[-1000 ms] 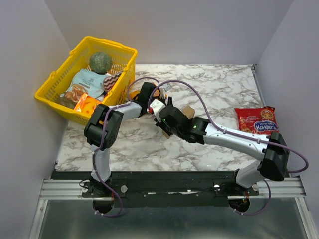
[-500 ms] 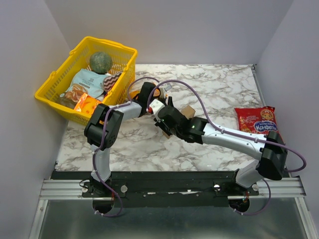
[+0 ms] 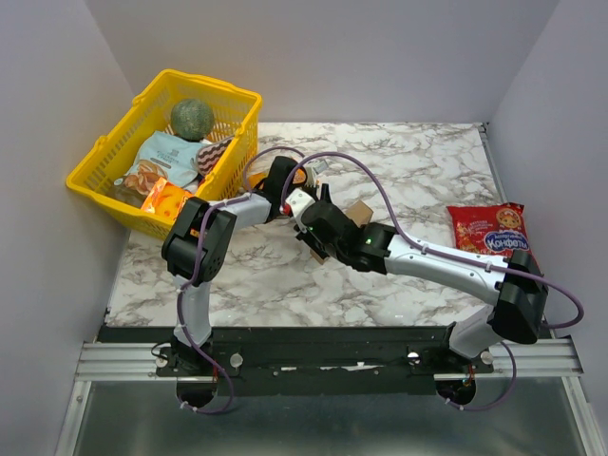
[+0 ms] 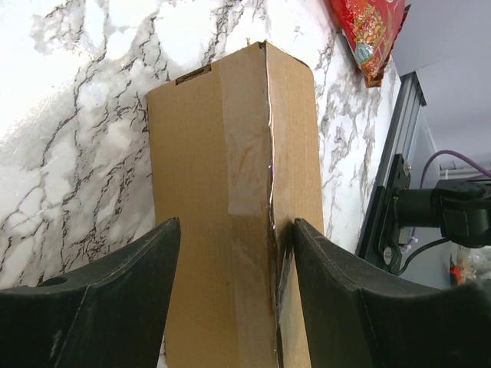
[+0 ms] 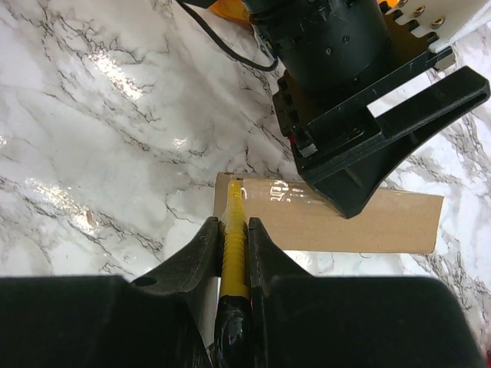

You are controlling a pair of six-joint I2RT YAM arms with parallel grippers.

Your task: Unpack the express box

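The express box (image 4: 222, 192) is a brown cardboard box with clear tape along its seam, lying on the marble table. My left gripper (image 4: 234, 230) is part open around the box, one finger on each long side. In the top view the box (image 3: 358, 212) is mostly hidden under both wrists. My right gripper (image 5: 234, 226) is shut on a yellow cutter (image 5: 234, 253) whose tip rests at the left end of the box (image 5: 345, 222). The left gripper's finger (image 5: 383, 130) reaches over the box from the far side.
A yellow basket (image 3: 204, 87) with snack bags and a green ball stands at the back left. A red snack bag (image 3: 488, 231) lies at the right edge and also shows in the left wrist view (image 4: 372, 31). Something orange (image 5: 227, 8) peeks out behind the left wrist.
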